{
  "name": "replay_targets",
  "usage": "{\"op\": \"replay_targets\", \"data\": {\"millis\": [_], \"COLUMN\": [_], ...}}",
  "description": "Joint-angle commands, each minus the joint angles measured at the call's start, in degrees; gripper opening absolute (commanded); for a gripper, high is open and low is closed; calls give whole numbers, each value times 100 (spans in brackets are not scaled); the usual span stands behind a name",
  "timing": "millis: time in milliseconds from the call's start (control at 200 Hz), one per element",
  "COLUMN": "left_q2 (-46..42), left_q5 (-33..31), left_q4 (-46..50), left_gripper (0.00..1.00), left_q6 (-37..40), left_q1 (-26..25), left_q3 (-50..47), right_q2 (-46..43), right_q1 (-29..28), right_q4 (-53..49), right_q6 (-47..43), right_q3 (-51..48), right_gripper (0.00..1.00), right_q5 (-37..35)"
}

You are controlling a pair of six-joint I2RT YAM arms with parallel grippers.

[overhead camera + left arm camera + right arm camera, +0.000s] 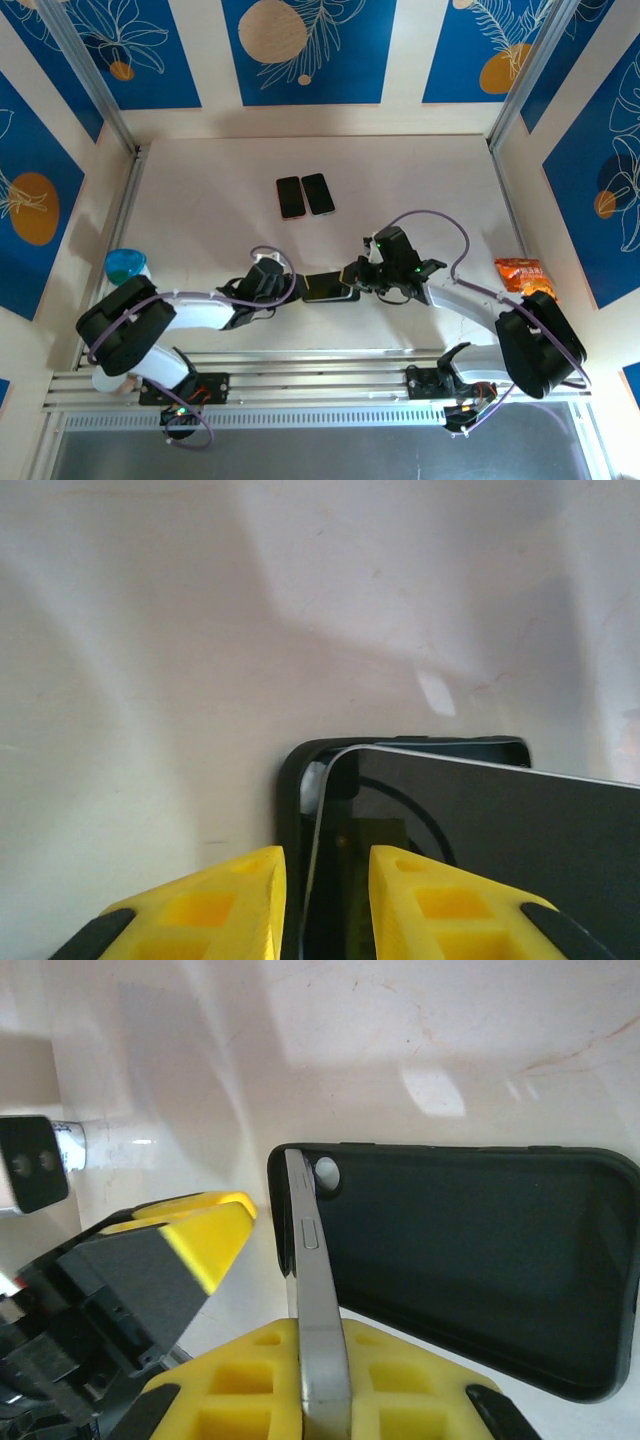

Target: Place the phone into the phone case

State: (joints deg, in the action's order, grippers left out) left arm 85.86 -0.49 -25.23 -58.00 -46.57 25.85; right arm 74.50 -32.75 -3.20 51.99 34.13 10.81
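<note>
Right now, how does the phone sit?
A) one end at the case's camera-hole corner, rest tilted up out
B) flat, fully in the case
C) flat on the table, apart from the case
A: the phone rises edge-on from the camera-hole corner of the case into the right gripper, and the case's inside lies bare.

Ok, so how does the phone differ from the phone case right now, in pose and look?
The phone case lies flat on the table, open side up. The phone is tilted, one end meeting the case's camera-hole end. The phone shows a silver side; the phone case is matte black. The phone sits clamped in the right gripper's jaws; the phone case does not. Both have rounded corners.
</note>
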Motion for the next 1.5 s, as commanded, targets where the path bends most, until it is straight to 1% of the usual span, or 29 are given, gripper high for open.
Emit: {"op": "replay_targets", "data": {"millis": [0, 230, 355, 470, 675, 895, 1125, 1250, 1495], "left_q2": [236, 619, 616, 613, 712, 360, -205, -122, 235], "left_q5": [-70, -61, -211, -342, -405, -768, -1005, -945, -962], "left_q4": [-86, -330, -352, -176, -206, -172, 340, 480, 394], "left_gripper": [29, 28, 28, 28, 27, 27, 27, 27, 26], "left_q6": [55, 78, 87, 148, 158, 54, 101, 78, -98], "left_q1": [-18, -19, -20, -13, -7, 16, 28, 29, 67], "left_q3": [182, 376, 455, 586, 685, 452, 399, 468, 473], "right_q2": [252, 476, 625, 732, 985, 1016, 996, 1081, 1163], "right_q1": [-31, -30, -31, -26, 53, 229, 366, 375, 375], "right_q4": [-484, -450, -473, -554, -655, -730, -823, -814, -855], "right_q6": [-269, -370, -472, -605, -784, -840, -892, -927, -971], "right_q3": [-11, 62, 124, 197, 361, 417, 501, 552, 636], "right_gripper": [0, 0, 0, 0, 0, 0, 0, 0, 0], "right_q5": [9, 84, 153, 176, 351, 543, 624, 668, 715]}}
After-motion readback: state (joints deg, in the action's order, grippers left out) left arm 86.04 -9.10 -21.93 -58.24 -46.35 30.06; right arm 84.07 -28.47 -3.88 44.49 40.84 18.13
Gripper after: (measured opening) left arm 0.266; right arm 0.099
